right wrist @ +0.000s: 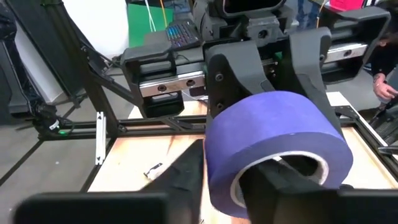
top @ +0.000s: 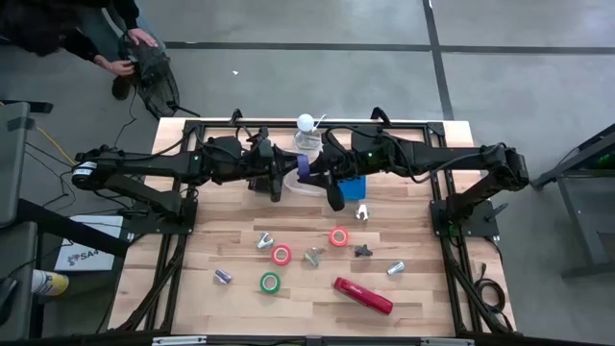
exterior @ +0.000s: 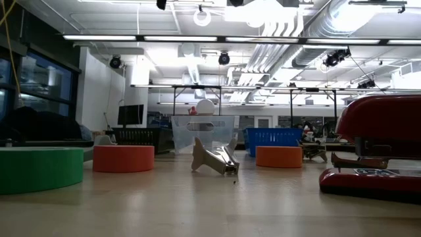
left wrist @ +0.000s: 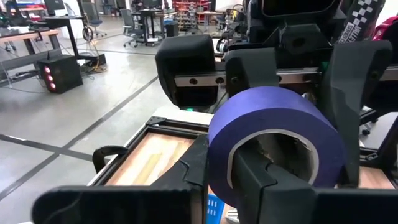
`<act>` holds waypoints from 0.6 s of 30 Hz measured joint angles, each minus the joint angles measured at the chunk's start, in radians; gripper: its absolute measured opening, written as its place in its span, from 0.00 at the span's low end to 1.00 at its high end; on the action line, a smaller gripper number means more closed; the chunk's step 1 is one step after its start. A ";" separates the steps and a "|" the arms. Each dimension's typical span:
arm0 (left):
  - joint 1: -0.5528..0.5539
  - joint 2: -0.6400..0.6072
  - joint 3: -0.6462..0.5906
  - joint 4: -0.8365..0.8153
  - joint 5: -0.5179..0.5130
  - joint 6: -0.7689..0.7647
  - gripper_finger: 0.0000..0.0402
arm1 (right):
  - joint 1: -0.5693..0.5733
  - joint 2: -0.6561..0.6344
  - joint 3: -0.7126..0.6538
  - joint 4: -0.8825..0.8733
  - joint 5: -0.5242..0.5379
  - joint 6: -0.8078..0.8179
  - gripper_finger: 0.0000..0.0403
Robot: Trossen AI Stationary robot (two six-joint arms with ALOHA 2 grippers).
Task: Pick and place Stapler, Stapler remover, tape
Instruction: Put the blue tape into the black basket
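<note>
Left wrist view: purple tape [left wrist: 273, 134] pinched betw left claw [left wrist: 249, 171] & right claw [right wrist: 239, 180]; free one before you lift.

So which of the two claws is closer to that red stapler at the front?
The right gripper. It hangs over the table's back middle, closer to the stapler at the front right. The left gripper sits beside it, farther left; the purple tape roll hangs between them.
</note>
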State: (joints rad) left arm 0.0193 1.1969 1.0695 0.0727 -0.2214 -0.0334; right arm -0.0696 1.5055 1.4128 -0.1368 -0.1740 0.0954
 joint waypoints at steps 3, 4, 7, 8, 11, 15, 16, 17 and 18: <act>0.000 0.000 0.000 -0.001 -0.003 0.000 0.09 | 0.000 0.000 0.000 -0.002 0.000 0.016 0.36; 0.000 0.000 0.000 -0.001 -0.012 0.000 0.09 | 0.000 0.000 0.000 -0.002 0.000 0.020 0.39; 0.000 -0.003 0.000 -0.025 -0.072 0.002 0.09 | 0.000 -0.008 0.000 -0.017 0.000 0.028 0.48; 0.000 -0.010 -0.001 -0.042 -0.094 0.000 0.09 | -0.002 -0.016 0.000 -0.029 0.003 0.031 0.50; -0.001 -0.034 0.000 -0.094 -0.175 -0.001 0.09 | -0.003 -0.043 0.000 -0.087 0.029 0.036 0.53; 0.000 -0.074 0.000 -0.209 -0.313 -0.030 0.09 | -0.002 -0.086 0.001 -0.212 0.123 0.035 0.54; 0.001 -0.082 -0.001 -0.253 -0.345 -0.052 0.09 | -0.002 -0.096 0.001 -0.244 0.149 0.036 0.54; 0.002 -0.089 0.000 -0.284 -0.373 -0.077 0.09 | -0.002 -0.105 0.001 -0.264 0.176 0.036 0.53; 0.009 -0.097 0.000 -0.334 -0.391 -0.107 0.09 | -0.002 -0.113 0.001 -0.278 0.201 0.036 0.53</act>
State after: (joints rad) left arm 0.0282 1.1003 1.0696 -0.2616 -0.6124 -0.1409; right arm -0.0719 1.3927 1.4136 -0.4143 0.0274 0.1318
